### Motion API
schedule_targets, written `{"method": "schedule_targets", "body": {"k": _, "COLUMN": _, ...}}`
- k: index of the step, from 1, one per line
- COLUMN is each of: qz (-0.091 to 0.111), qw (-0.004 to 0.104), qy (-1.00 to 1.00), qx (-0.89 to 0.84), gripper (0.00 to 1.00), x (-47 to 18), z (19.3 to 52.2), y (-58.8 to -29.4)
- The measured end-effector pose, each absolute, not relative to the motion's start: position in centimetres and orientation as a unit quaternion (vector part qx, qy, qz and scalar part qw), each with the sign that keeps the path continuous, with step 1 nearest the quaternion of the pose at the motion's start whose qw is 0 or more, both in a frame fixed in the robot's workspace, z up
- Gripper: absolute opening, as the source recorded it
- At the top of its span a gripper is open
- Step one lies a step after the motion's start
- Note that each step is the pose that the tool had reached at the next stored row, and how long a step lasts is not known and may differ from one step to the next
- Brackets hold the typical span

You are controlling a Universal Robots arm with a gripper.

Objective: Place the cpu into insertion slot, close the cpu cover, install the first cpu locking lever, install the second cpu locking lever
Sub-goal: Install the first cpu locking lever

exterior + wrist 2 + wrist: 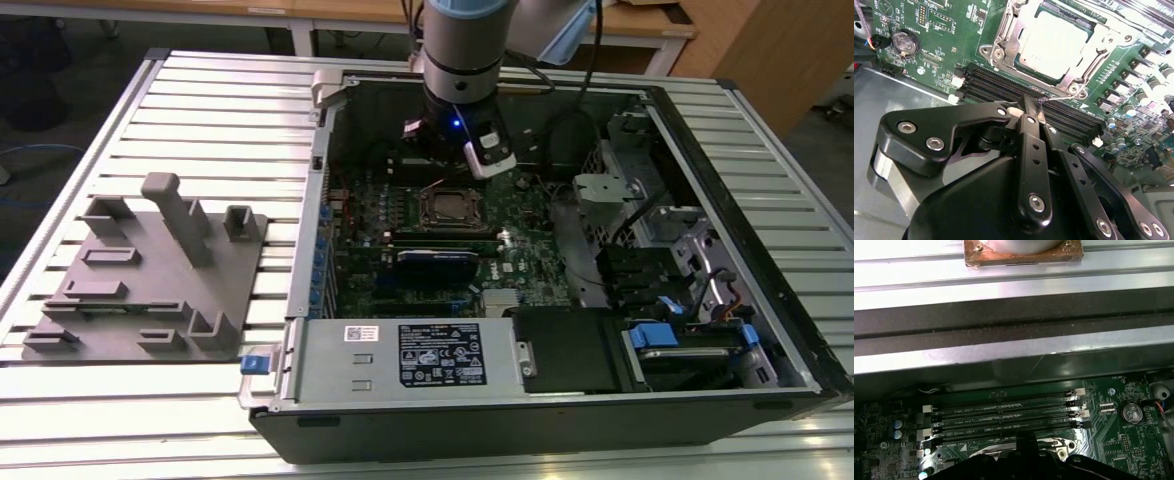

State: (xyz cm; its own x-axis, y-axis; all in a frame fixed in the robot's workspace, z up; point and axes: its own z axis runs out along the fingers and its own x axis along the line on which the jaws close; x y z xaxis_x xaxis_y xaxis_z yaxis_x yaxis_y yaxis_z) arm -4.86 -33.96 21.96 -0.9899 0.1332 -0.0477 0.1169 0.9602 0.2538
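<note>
Bright overhead light, glare on the cpu [1054, 42], washed-out table slats [1004, 275], shadowed computer case [534, 425] interior.

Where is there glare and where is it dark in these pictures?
Second wrist view: glare whitens the cpu and the cpu cover; the black gripper sits dark in front. First wrist view: the slatted table glares, the memory slots lie in shadow. Exterior view: the computer case interior is dim, with a blue light glowing on the arm.
</note>
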Motion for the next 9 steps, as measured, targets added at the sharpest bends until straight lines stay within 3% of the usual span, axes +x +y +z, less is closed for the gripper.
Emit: {"method": "schedule_targets", "body": {"k": 9, "qz": 0.126, "qw": 0.033, "qy": 0.989, "qx": 0.068, "gripper": 0.10, "x": -4.86, "z": 21.89, "y": -33.95}}
